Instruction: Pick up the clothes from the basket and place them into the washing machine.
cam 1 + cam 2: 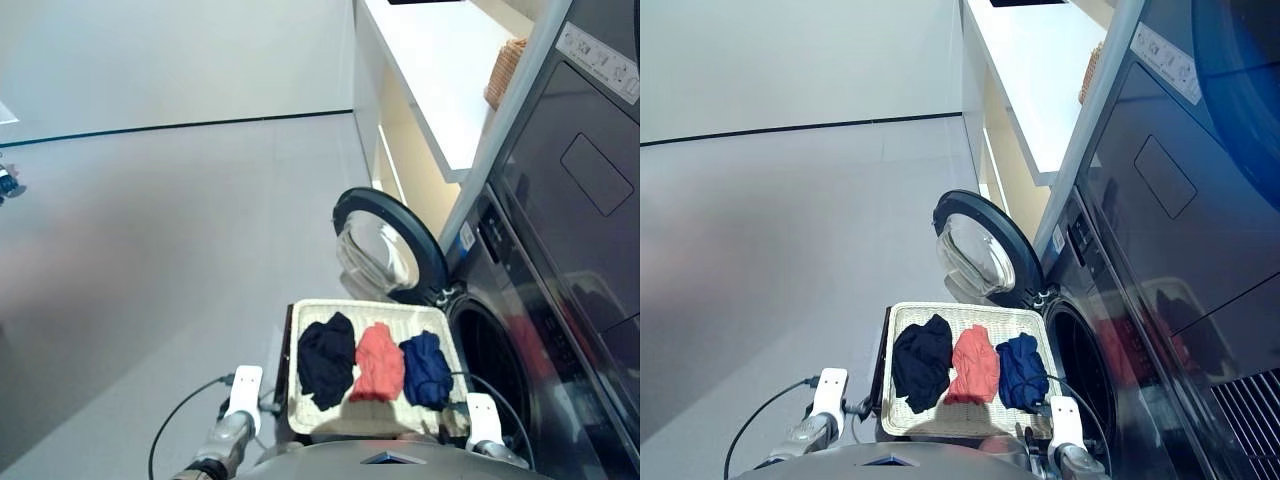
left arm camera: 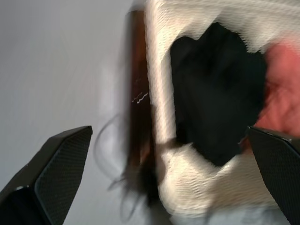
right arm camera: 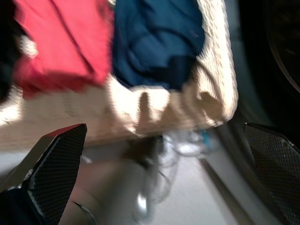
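The pale wicker basket [image 1: 372, 306] stands in front of the washing machine [image 1: 497, 292], beside its drum opening [image 1: 492, 362]. The round glass door [image 1: 388, 243] is swung open behind the basket. The clothes lie side by side in the basket: a black one [image 1: 326, 360] on the left, a coral-red one [image 1: 379, 362] in the middle, a navy one [image 1: 427, 368] on the right. My left gripper [image 2: 168, 136] is open and empty, hovering by the basket's left rim near the black garment [image 2: 215, 89]. My right gripper [image 3: 165, 126] is also open and empty, near the corner where the navy garment [image 3: 154, 37] lies.
A dark appliance [image 1: 590, 170] is stacked above the washer. A white counter [image 1: 440, 70] with a small brown wicker basket [image 1: 503, 72] runs along the right wall. Grey floor [image 1: 150, 250] spreads to the left. A dark brown support [image 2: 137, 93] edges the basket's left side.
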